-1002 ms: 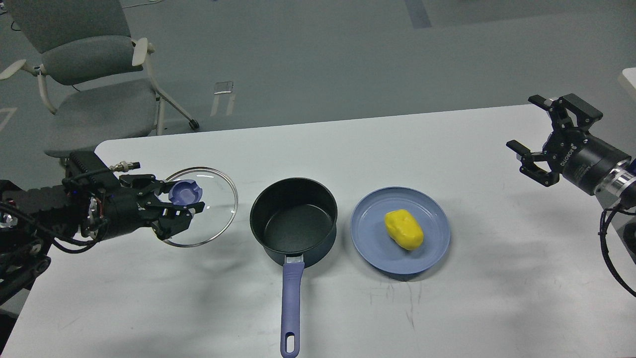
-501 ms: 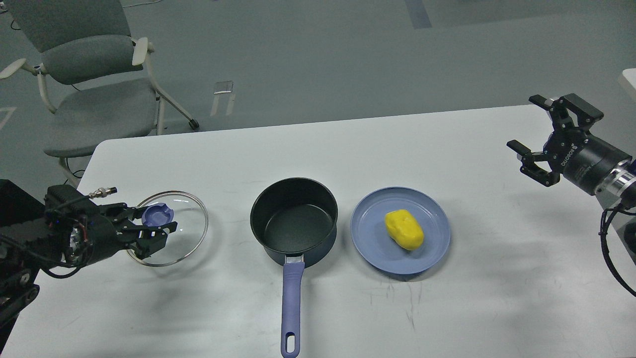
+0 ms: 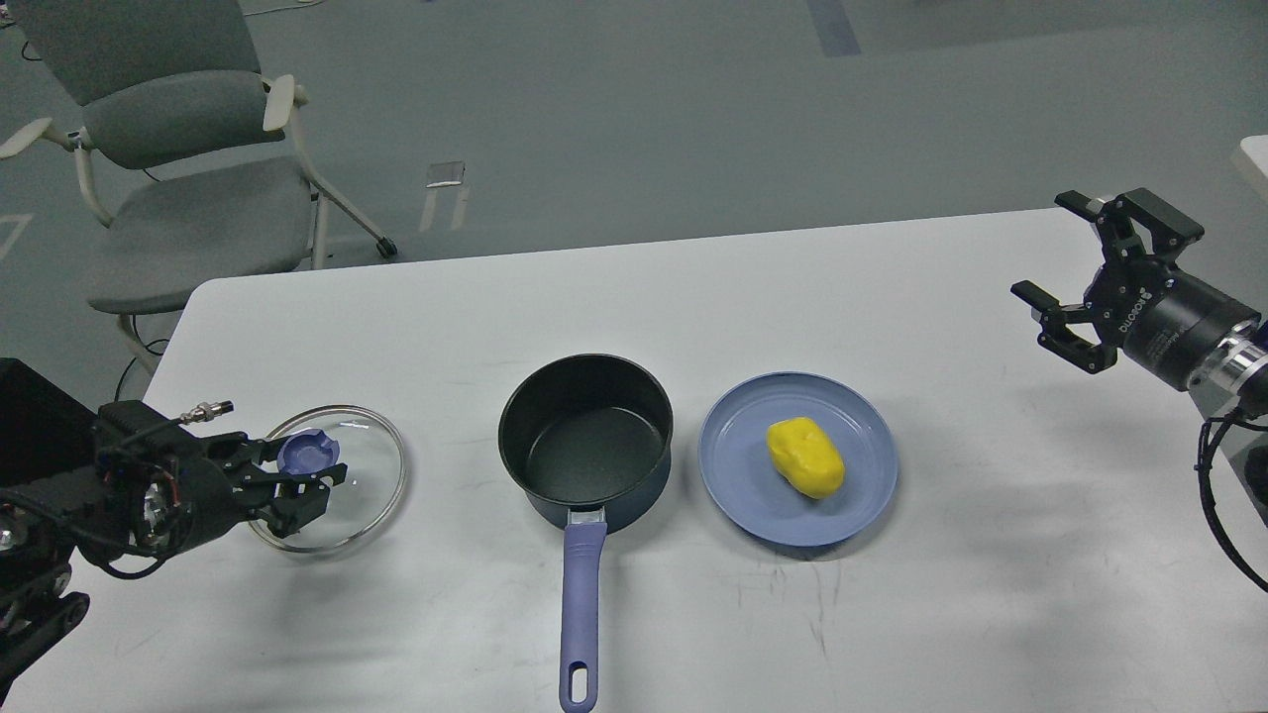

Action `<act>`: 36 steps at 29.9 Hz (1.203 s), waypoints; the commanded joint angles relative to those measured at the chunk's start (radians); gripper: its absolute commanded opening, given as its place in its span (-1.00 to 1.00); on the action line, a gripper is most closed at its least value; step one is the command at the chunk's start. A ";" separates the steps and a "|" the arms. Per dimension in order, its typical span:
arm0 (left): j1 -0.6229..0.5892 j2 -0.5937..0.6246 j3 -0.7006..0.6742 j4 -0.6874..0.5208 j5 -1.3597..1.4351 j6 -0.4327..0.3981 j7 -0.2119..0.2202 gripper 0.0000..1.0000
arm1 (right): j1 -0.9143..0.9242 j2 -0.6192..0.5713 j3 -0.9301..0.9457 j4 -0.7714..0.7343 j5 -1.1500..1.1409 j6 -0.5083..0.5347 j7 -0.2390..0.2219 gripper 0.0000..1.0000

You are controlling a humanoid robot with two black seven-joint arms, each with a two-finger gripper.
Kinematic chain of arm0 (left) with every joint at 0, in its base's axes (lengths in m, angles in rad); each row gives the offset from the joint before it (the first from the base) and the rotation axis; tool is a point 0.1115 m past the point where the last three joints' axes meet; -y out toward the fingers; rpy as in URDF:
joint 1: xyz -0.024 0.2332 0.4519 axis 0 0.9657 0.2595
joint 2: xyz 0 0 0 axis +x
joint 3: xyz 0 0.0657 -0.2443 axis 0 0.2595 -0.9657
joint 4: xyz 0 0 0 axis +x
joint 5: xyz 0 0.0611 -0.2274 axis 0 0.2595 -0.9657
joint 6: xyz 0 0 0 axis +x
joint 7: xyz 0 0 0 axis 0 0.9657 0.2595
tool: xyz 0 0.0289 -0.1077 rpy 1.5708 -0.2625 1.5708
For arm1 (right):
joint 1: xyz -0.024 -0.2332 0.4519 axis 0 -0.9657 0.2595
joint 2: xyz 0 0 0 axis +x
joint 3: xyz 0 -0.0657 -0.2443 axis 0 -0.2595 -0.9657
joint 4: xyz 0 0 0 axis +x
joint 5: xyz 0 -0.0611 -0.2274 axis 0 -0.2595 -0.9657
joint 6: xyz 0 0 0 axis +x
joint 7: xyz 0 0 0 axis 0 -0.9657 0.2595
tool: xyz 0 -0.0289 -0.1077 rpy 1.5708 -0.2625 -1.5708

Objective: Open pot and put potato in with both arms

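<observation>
The dark pot (image 3: 585,434) stands open at the table's middle, its blue handle (image 3: 581,604) pointing toward me. The yellow potato (image 3: 805,457) lies on a blue plate (image 3: 738,485) just right of the pot. My left gripper (image 3: 293,481) is shut on the blue knob (image 3: 308,453) of the glass lid (image 3: 362,495), holding it low over the table's left side, well left of the pot. I cannot tell if the lid touches the table. My right gripper (image 3: 1055,248) is open and empty above the table's right edge, far from the plate.
The white table (image 3: 693,297) ends close to the lid on the left. A grey chair (image 3: 168,149) stands on the floor behind the table's left corner. A black box (image 3: 30,416) sits at the far left by my left arm.
My left gripper has carried the lid further left, toward me and lower, away from the pot. The right arm, pot, plate and potato have not moved.
</observation>
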 commanded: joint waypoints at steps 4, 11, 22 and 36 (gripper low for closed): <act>0.022 -0.016 -0.001 0.013 -0.026 0.000 0.000 -0.29 | 0.000 0.000 0.000 0.000 0.000 0.000 0.000 1.00; 0.027 -0.019 -0.002 0.013 -0.029 0.000 0.000 -0.01 | 0.000 0.000 0.000 0.000 0.000 0.000 0.000 1.00; 0.025 -0.027 -0.001 0.011 -0.087 -0.001 0.000 0.84 | -0.002 -0.003 0.002 0.000 0.000 0.000 0.000 1.00; -0.123 -0.024 -0.013 -0.058 -0.722 -0.072 0.000 0.94 | 0.070 -0.110 -0.001 0.069 -0.081 0.012 0.000 1.00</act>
